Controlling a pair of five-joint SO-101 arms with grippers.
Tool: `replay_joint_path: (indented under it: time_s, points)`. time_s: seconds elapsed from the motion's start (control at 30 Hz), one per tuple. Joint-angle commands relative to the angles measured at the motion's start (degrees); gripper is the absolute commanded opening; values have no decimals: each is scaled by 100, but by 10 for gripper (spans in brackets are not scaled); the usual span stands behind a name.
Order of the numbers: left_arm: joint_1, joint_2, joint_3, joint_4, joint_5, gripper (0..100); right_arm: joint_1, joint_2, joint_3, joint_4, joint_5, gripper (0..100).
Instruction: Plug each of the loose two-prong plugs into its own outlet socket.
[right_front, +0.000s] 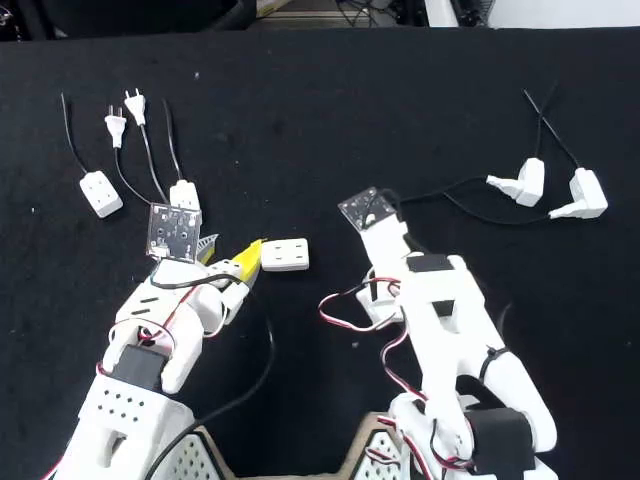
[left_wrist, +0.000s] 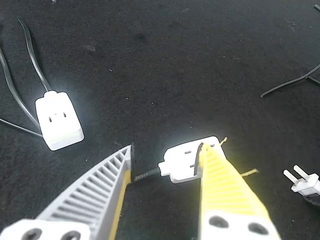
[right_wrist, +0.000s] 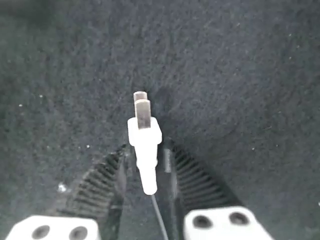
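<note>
So far two pairs on the worktop (right_front: 320, 100) read as clearly mated. At the far left one loose plug (right_front: 115, 125) and a second plug (right_front: 133, 103) lie side by side with bare prongs. Near them, the outer socket (right_front: 100, 192) and the inner socket (right_front: 185, 193) show nothing plugged in. Far to the right sit two white cabled pieces (right_front: 522, 180); those are joined pairs, not plugs alone. By my judgement, at least three insertions are left for you.

Your right end effector (right_wrist: 145, 148) is opening around the plug (right_wrist: 144, 135). It straddles the body with both prongs pointing away from the wrist, above bare cloth and short of any socket.

Your left end effector (left_wrist: 166, 146) is spread wide around the centre socket (left_wrist: 182, 162). The yellow finger (left_wrist: 225, 185) lies across the socket's edge, apparently touching it, while the grey finger (left_wrist: 100, 190) stands clear on the cable side. It grips nothing. That socket lies flat near the middle of the worktop, slots up, between your two arms.
</note>
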Motion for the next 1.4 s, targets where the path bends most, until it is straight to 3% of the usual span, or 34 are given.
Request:
replay_joint_path:
  time_s: [0.0, 0.17, 0.43, 1.0, 1.13, 1.37]
  points:
    - [40, -88, -22, -18, -53, 220, 35, -75, -295, 44, 53, 82]
    - [40, -88, -22, -18, -53, 220, 26, -75, -303, 44, 62, 64]
    - [40, -88, -22, -18, -53, 220, -686, -66, -259, 79, 53, 64]
    - [40, -88, -13, -9, -53, 220, -668, 910, -681, 44, 35, 60]
    - [40, -88, -13, -9, -53, 220, -668, 681, -681, 149, 53, 8]
    - [40, -88, -22, -18, -53, 220, -862, -875, -919, 1152, 0, 11]
